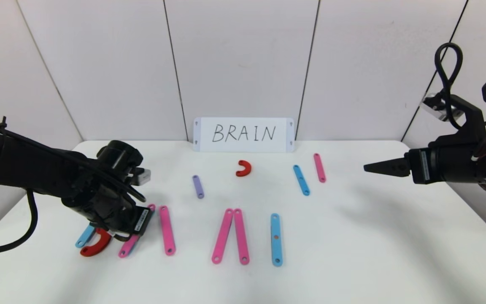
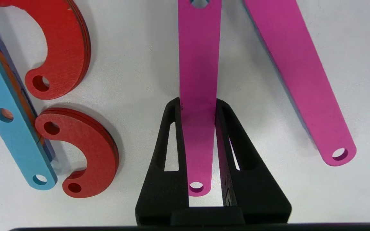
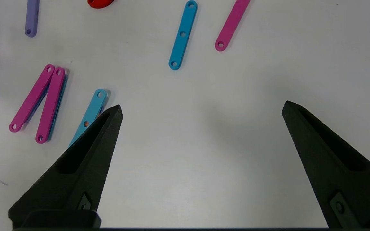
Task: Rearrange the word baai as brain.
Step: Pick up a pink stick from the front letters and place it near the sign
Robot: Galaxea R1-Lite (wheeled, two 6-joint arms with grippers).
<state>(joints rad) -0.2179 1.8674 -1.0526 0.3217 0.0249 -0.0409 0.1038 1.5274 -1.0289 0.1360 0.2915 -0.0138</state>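
Left end effector [image 2: 198,104] sits low over the table [image 1: 352,253] near the front-left corner, clenched on a pink strip [image 2: 198,80] that lies flat, one finger on each long edge. Just beside it in the left wrist view: a second pink strip [image 2: 297,77], two red half-rings [image 2: 90,154] end to end, and a blue strip [image 2: 11,118] touching the half-rings' ends.

Toward the front edge, centre: two pink strips [image 1: 231,236] meeting at their far ends in an inverted V, with an upright blue strip [image 1: 276,239] near them on the right. Farther back: a purple strip [image 1: 198,186], a lone red half-ring [image 1: 244,168], a short blue strip [image 1: 301,180] and a short pink strip [image 1: 319,167], well apart from one another.

A white card [image 1: 243,134] reading BRAIN stands at the back edge.

Right end effector [image 3: 201,109] hangs above the right edge, released, fingers spread wide, holding nothing.
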